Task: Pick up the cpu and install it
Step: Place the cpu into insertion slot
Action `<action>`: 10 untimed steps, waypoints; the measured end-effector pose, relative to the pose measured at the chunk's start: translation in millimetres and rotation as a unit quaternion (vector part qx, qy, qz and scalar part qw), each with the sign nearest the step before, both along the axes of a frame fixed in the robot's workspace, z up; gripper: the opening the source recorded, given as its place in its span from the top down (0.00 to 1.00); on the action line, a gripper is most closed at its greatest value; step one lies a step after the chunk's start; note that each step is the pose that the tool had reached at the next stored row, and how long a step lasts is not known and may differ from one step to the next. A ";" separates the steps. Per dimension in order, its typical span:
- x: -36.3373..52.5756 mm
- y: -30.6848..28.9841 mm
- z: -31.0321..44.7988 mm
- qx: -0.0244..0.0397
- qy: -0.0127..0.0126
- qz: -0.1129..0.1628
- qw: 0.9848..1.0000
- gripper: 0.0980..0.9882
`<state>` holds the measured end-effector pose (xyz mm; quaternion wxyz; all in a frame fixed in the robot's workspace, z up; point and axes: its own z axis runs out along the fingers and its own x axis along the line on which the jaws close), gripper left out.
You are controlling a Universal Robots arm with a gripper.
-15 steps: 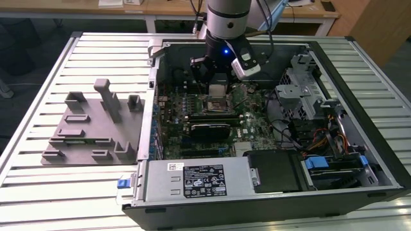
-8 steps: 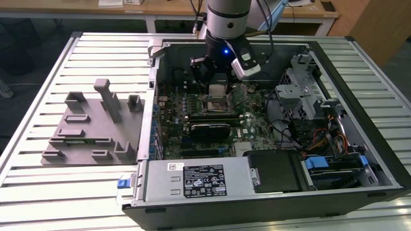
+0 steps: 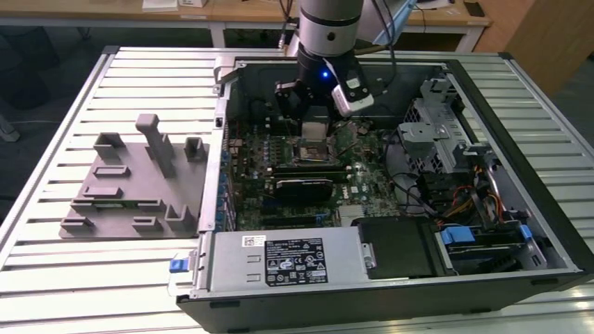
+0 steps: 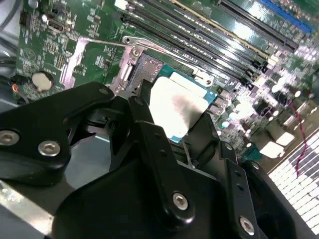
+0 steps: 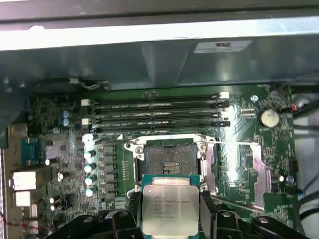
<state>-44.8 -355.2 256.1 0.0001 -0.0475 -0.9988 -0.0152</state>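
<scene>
One cpu [image 5: 170, 208] is clamped by two opposite edges in the gripper [image 5: 170, 219], metal top up and level, poised above the open socket [image 5: 169, 160] of the motherboard [image 5: 239, 149], evidently to keep it square to the seat; not yet installed.

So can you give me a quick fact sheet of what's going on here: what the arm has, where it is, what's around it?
Holding: gripper shut on the chip, one finger on each side
Chip position: in the air close to the socket, not in it yet
Socket: empty
Setting: open computer case lying on a slatted table
Nearby: grey tray on the table, to the exterior view's left of the case
</scene>
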 end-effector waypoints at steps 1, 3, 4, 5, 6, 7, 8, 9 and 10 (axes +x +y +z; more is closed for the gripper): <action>0.0 0.0 -0.1 0.000 0.000 -0.009 1.000 0.50; 0.0 0.0 -0.3 0.000 0.000 -0.027 1.000 0.50; 0.0 0.0 -0.4 0.000 0.000 -0.036 0.999 0.50; 0.0 0.0 -0.5 0.000 0.000 -0.045 0.999 0.50; 0.0 0.0 -0.6 0.000 0.000 -0.054 0.999 0.50; 0.0 0.0 -0.8 0.000 0.000 -0.063 0.998 0.50; 0.0 0.0 -0.9 0.000 0.000 -0.073 0.997 0.50; 0.0 0.0 -1.0 0.000 0.000 -0.082 0.997 0.50; 0.0 0.0 -1.1 0.000 0.000 -0.091 0.996 0.50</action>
